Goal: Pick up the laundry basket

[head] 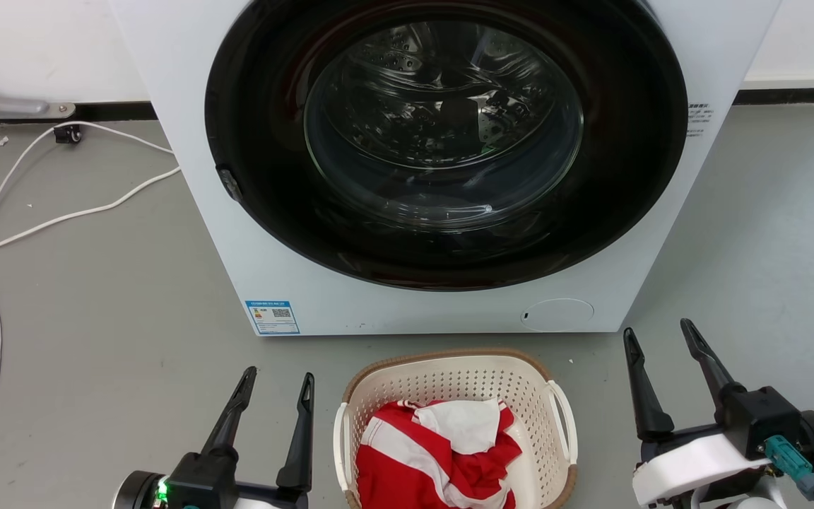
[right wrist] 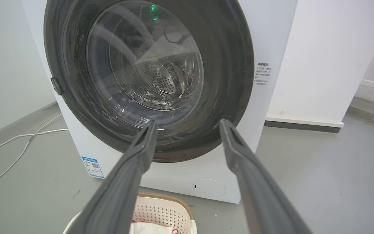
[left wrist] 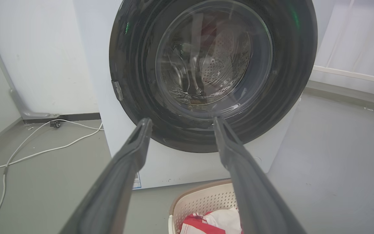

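The laundry basket [head: 449, 378], cream with perforated walls, a brown rim and white side handles, stands on the grey floor just in front of the washing machine, holding red and white cloth. My left gripper [head: 278, 378] is open to the basket's left, apart from it. My right gripper [head: 661, 332] is open to its right, also apart. In the left wrist view the basket [left wrist: 203, 200] lies low between the left gripper's [left wrist: 180, 122] spread fingers. In the right wrist view the basket [right wrist: 164, 211] sits at the bottom, under the right gripper [right wrist: 187, 123].
A white washing machine [head: 407, 304] with a shut round dark door [head: 442, 141] stands right behind the basket. White cables [head: 61, 212] trail over the floor at the left. Bare grey floor lies on both sides of the machine.
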